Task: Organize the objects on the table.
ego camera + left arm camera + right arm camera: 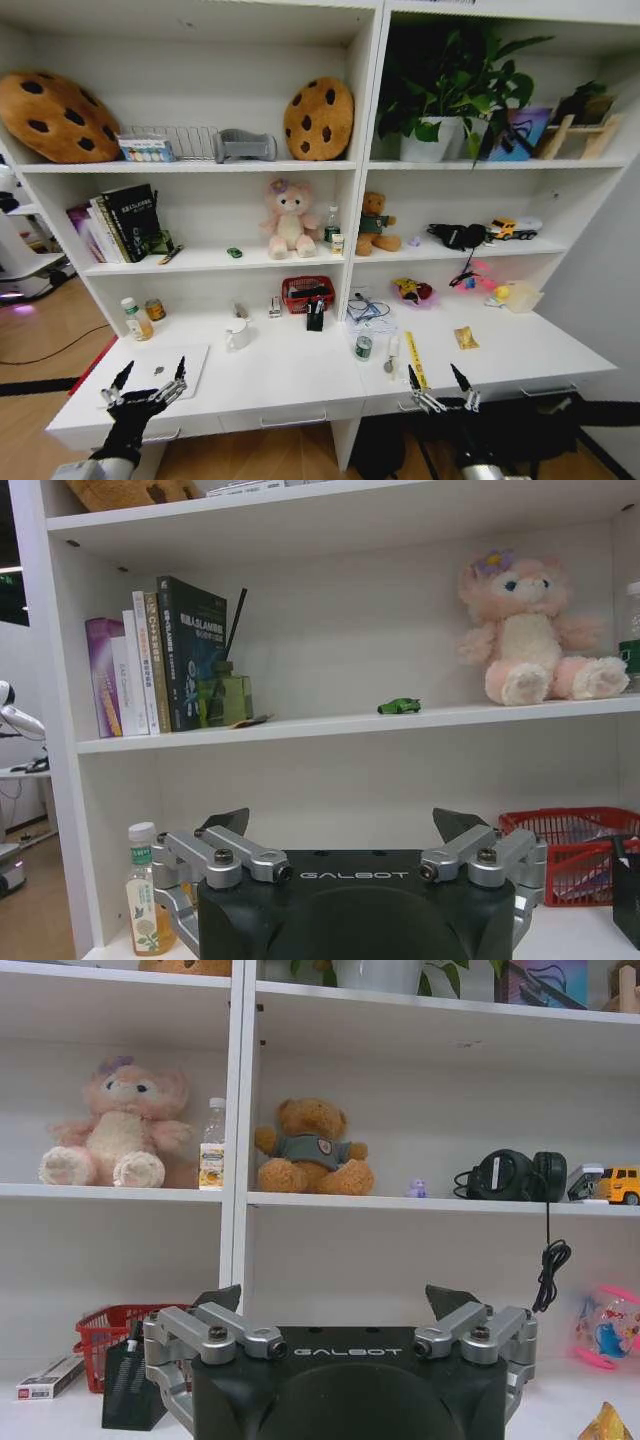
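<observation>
Both arms hang low at the front edge of the long white desk (pixel 300 380), neither touching anything. The left gripper (pixel 146 385) hovers over the near left corner with its dark-tipped fingers spread wide and nothing between them; just beyond it lies the closed silver laptop (pixel 165 368), flat on the desktop. The right gripper (pixel 440 388) sits near the front edge right of centre, likewise splayed and holding nothing.

The objects are scattered across the desk. Just behind the right gripper a yellow ruler (pixel 415 358) lies lengthways, running away toward the back, with a small green can to its left. A white mug (pixel 237 334) stands near the middle, behind the laptop's far corner. Against the back left stand a clear bottle with a white cap and yellowish label (pixel 136 320) and a small amber jar (pixel 155 309). A red mesh basket (pixel 307 293) rests at the rear centre, with a black upright box (pixel 316 315) in front of it (its markings are too small to read). A crumpled gold packet (pixel 466 338) lies on the right half, well apart from the ruler.

On the shelf above, a tiny green toy car (pixel 399 706) sits near a pink plush rabbit (pixel 530 630).
</observation>
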Available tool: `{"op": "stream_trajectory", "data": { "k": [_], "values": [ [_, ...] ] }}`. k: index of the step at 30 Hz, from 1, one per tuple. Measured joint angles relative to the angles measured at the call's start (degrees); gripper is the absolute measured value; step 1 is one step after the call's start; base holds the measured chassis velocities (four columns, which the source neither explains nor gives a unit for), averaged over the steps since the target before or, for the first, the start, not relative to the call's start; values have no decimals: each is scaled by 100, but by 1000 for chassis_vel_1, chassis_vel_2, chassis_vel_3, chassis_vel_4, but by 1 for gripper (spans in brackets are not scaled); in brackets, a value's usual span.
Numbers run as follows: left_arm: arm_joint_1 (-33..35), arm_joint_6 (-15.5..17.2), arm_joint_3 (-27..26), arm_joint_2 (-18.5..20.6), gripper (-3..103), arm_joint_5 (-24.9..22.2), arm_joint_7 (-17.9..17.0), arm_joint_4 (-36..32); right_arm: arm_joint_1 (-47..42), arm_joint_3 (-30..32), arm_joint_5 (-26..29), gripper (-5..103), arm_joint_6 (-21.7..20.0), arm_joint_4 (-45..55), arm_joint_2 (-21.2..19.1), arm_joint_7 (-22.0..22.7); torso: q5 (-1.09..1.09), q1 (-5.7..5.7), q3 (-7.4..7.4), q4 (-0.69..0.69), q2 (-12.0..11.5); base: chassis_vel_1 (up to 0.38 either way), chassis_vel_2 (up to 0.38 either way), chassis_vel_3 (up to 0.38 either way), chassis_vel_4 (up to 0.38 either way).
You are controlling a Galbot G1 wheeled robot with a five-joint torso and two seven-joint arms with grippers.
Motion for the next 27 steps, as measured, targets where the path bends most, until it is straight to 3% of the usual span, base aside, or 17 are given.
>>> {"op": "stream_trajectory", "data": {
  "k": [16,20,24,26,27],
  "values": [
    [0,-1,0,-1,100,0,0,0,493,-260,170,100,-212,-289,-174,68,2,0,0,0,0,-70,-85,74,74],
    [-1,0,-1,0,100,0,0,0,884,-426,258,100,-577,-498,-382,-39,-1,0,0,-2,0,0,0,0,0],
    [0,-1,-1,1,100,1,0,1,1596,-680,679,100,-1025,-796,-826,-48,1,0,0,4,0,0,0,0,0],
    [0,-1,0,0,100,1,0,1,2572,-1120,1132,100,-1556,-1283,-1295,119,1,1,0,3,-1,0,0,0,0],
    [0,-1,0,0,100,0,1,1,2742,-1220,1192,100,-1661,-1376,-1346,183,1,1,0,4,-1,0,0,0,0]
  ]
}}
